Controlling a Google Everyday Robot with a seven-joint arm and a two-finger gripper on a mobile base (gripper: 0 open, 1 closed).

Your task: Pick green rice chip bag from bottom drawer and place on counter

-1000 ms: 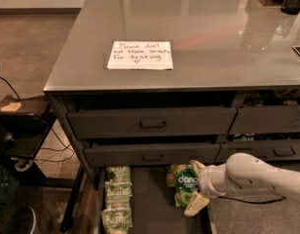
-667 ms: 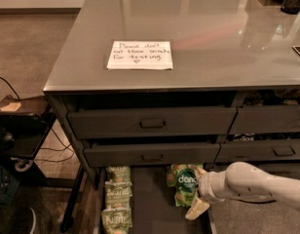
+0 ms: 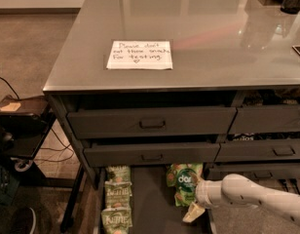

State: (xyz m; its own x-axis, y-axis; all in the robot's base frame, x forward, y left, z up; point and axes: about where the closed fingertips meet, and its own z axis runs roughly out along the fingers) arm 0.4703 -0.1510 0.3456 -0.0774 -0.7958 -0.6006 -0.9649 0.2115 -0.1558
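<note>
There is one green rice chip bag [image 3: 182, 180]. It lies in the open bottom drawer [image 3: 149, 199], at the right side of the dark floor, near the back. Three smaller pale-green bags [image 3: 117, 195] lie in a row along the left side of the same drawer, well apart from it. Two drawers with handles [image 3: 151, 123] sit one over the other just above the open drawer, and more drawers are to their right.

One white arm [image 3: 252, 195] comes in from the right. Its gripper [image 3: 193, 208] is low in the bottom drawer, at the lower right edge of the green rice chip bag. It is open and is not grasping the bag.

The counter [image 3: 228, 43] is grey, smooth and glossy, and lights reflect on it. One white paper note [image 3: 139, 55] lies flat on it. The floor of the room is brownish. At the left stands a dark low stand [image 3: 23, 126] with black cables [image 3: 55, 147] beside it.

The note reads "Please don't eat these snacks for testing". The round dark logo on the bag has white letters, and "da" can be read. I cannot read the script on the pale bags.
</note>
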